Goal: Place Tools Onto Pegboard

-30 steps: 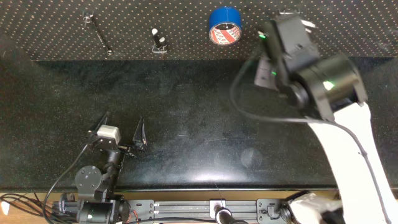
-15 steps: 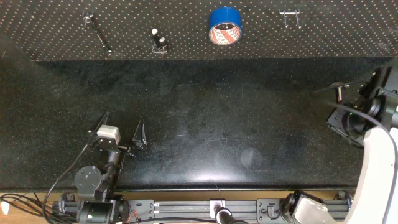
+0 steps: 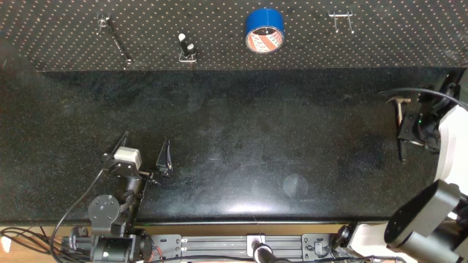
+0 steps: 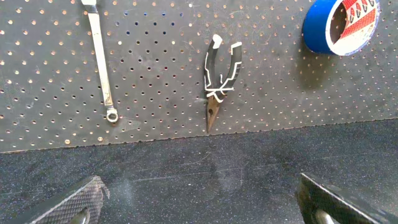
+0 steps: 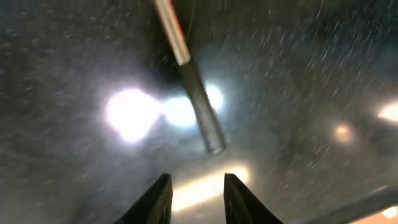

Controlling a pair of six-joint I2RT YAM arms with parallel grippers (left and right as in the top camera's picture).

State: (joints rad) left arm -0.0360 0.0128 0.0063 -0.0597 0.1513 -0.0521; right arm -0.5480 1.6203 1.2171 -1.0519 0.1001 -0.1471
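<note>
The tool you have left to deal with is the hammer (image 3: 401, 133), lying flat on the black table (image 3: 256, 124) at its far right side, well below the pegboard (image 3: 219, 18) and with its head toward the board. Expect it to be stiff and top-heavy: the weight probably sits in the head, so a hold far down the handle will likely let it swing or twist in the fingers. The bare metal part of the shaft looks slick, while the dark sleeve on the handle (image 5: 198, 102) should give better friction, so I would take it there, across the handle and as close to the head as the sleeve allows. The empty double hook (image 3: 341, 20) looks like the place for it. Your right gripper (image 5: 196, 200) points down at the table with the handle's tail end just ahead of its fingertips; the fingers stand a little apart and hold nothing, and that gap looks barely wider than the handle. The right arm is folded in at the table's right edge with its wrist bent over the hammer. Your left gripper (image 3: 144, 150) sits low near its base, facing the board, fingers spread wide and empty.
</note>
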